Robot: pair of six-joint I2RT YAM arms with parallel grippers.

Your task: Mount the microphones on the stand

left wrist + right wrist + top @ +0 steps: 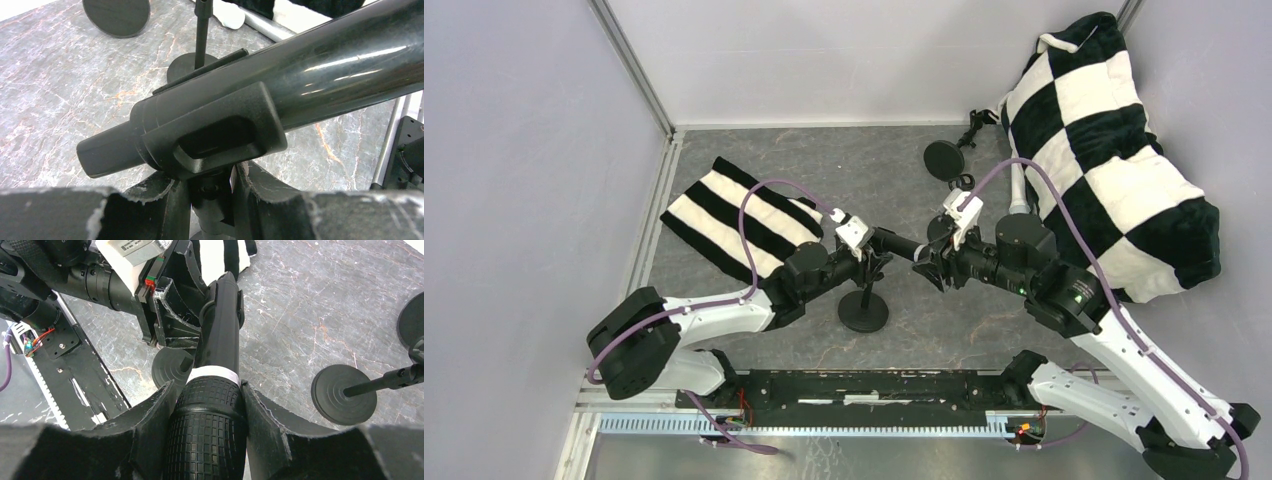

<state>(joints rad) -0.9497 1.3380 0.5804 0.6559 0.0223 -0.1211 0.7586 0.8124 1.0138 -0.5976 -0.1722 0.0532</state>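
The black microphone (902, 246) with a silver ring (212, 374) lies slanted in the stand's black clip (220, 135), its tail poking out past the clip. My right gripper (932, 268) is shut on its mesh head (207, 435). My left gripper (871, 255) is shut on the stand's neck (216, 192) just under the clip. The stand's round base (864, 312) sits on the table below. A white microphone (231, 15) and a silver-grey one (267, 27) lie at the back beside the checked cushion.
Two more stands are on the table, one with its disc base (944, 160) at the back and one (344, 394) just behind my right gripper. A striped cloth (734, 215) lies at the left. A big checked cushion (1114, 150) fills the right side.
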